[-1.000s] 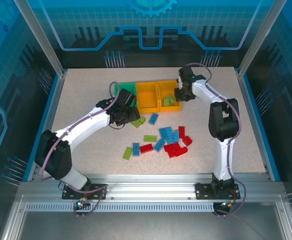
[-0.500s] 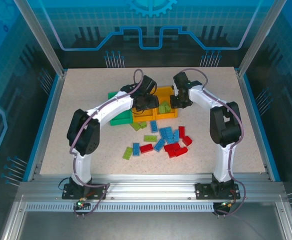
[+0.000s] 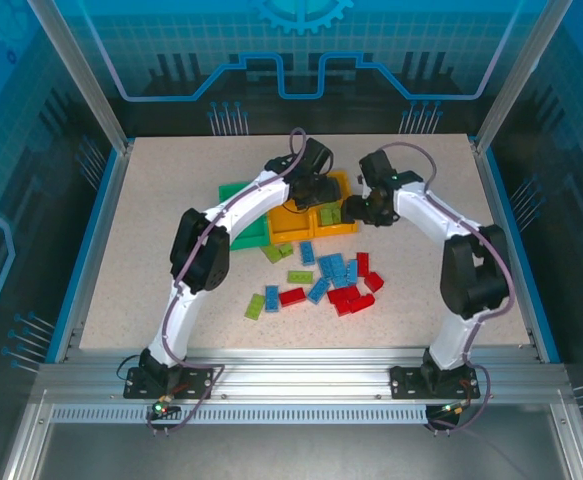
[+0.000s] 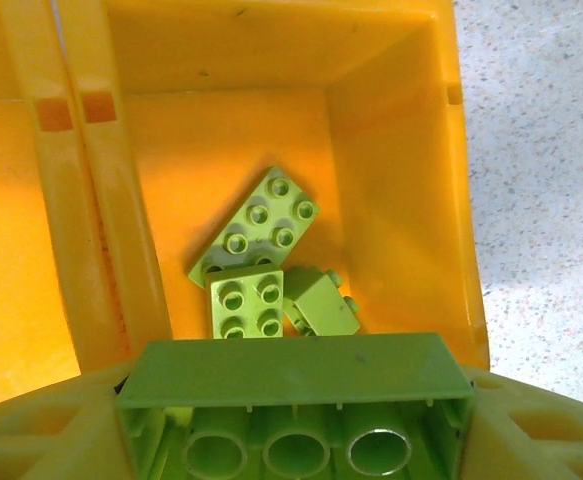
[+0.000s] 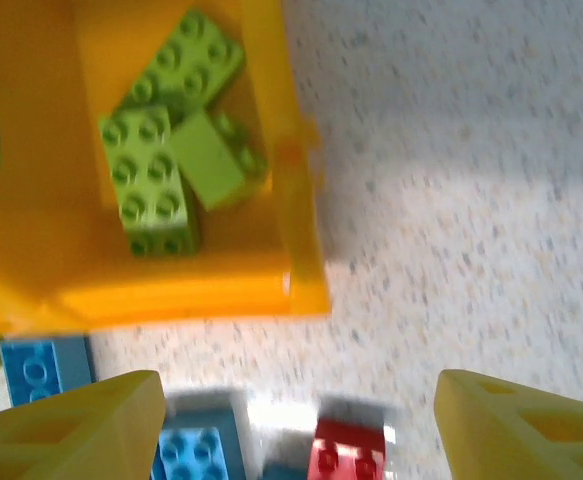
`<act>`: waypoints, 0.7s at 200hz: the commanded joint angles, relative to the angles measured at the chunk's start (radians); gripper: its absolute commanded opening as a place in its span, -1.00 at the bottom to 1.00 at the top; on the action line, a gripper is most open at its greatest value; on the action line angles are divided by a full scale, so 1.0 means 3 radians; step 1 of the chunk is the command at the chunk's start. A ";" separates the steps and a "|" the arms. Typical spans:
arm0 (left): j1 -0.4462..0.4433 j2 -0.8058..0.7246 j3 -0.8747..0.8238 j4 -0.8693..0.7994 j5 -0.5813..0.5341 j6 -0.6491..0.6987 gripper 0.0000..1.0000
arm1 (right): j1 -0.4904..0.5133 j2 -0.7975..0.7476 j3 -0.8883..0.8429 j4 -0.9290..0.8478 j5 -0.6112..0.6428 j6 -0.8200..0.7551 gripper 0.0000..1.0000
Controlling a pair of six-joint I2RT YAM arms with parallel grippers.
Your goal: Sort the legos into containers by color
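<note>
My left gripper [image 3: 317,187] hangs over the right orange bin [image 3: 343,226] and is shut on a long lime green brick [image 4: 291,372], held studs down. Below it, three lime bricks [image 4: 260,225] lie on that bin's floor [image 4: 181,150]. My right gripper [image 3: 357,209] is open just off the bin's near right corner [image 5: 296,275], with nothing between its fingers [image 5: 76,425]. Under it on the table lie a blue brick [image 5: 193,452] and a red brick [image 5: 351,450]. The left orange bin [image 3: 289,224] and the green bin [image 3: 239,214] stand beside it.
Loose bricks lie on the table in front of the bins: a blue cluster [image 3: 334,268], red ones [image 3: 349,297], and lime ones [image 3: 300,277] [image 3: 256,305] [image 3: 276,250]. The left arm [image 3: 241,205] stretches across the green bin.
The left arm swung right from beside the green bin to above the right orange bin, carrying the lime brick. The right gripper drew back from that bin toward the loose pile.
</note>
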 commanded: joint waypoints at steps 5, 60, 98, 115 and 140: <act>-0.0047 0.0126 0.0056 -0.0069 0.0202 -0.0077 0.37 | -0.0012 -0.0335 -0.0405 -0.0057 -0.0014 0.0186 0.50; -0.0072 0.0051 -0.0013 0.0048 0.0218 -0.0108 0.55 | 0.0011 -0.0917 -0.1182 0.0057 -0.0027 0.0306 0.52; -0.0102 0.0039 -0.0023 0.0053 0.0248 -0.0116 0.78 | 0.0100 -0.1262 -0.1587 0.0071 -0.0036 0.0256 0.54; -0.0109 -0.0028 -0.0089 0.0063 0.0219 -0.0129 0.95 | 0.0165 -0.1354 -0.1754 0.0028 -0.0010 0.0258 0.53; -0.0122 -0.0217 -0.0258 0.0179 0.0202 -0.0143 0.97 | 0.0275 -0.1422 -0.1873 0.0025 0.0005 0.0268 0.51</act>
